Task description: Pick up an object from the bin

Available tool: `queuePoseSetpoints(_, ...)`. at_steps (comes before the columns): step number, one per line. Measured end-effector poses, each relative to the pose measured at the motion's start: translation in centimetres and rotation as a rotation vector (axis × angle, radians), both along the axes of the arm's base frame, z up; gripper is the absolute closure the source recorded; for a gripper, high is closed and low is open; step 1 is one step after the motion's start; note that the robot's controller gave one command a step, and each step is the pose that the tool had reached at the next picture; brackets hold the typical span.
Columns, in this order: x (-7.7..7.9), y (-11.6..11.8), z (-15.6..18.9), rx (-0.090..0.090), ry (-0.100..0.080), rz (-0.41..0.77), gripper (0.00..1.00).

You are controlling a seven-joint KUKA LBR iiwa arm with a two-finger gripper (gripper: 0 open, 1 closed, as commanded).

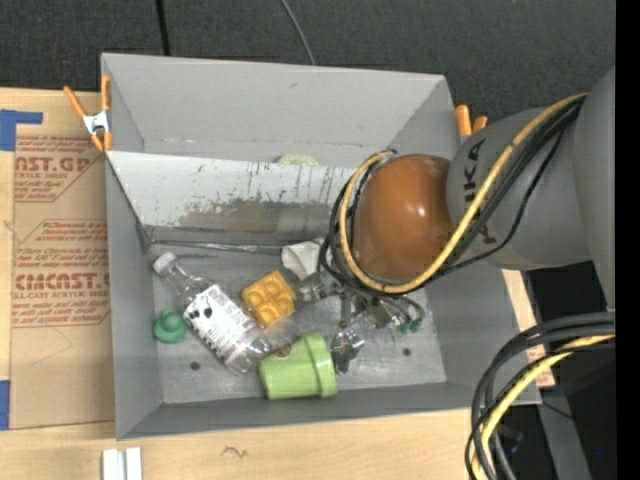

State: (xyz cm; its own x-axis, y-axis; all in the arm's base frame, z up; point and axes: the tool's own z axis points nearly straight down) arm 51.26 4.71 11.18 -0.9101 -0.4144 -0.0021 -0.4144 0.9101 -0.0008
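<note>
Grey robot arm (pixel 560 188), with its orange-brown dome cover (pixel 400 216) and looped cables, reaches in from the right over the grey metal bin (pixel 130 368). Beneath the dome the gripper (pixel 347 345) sits low by the front wall; whether it is wide or narrow cannot be told. It is just beside, perhaps touching, the right end of a lime-green plastic cylinder (pixel 298 371) lying on its side. Left of that lies a clear plastic bottle (pixel 215 320), then a yellow studded block (pixel 268 299), a crumpled white scrap (pixel 302 257) and a small green cap (pixel 170 327).
</note>
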Motion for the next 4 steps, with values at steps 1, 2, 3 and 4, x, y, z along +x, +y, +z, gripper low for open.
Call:
queuePoseSetpoints(1, -0.6, 0.5, -1.6, 0.001, 0.001, -0.113, 0.00)
queuePoseSetpoints(2, 0.4, 2.7, -3.0, -0.006, -0.028, 0.276, 1.00)
queuePoseSetpoints(3, 0.4, 2.7, -3.0, -0.005, -0.029, 0.276, 1.00)
queuePoseSetpoints(4, -1.1, 3.2, 0.3, 0.001, 0.002, 0.283, 1.00)
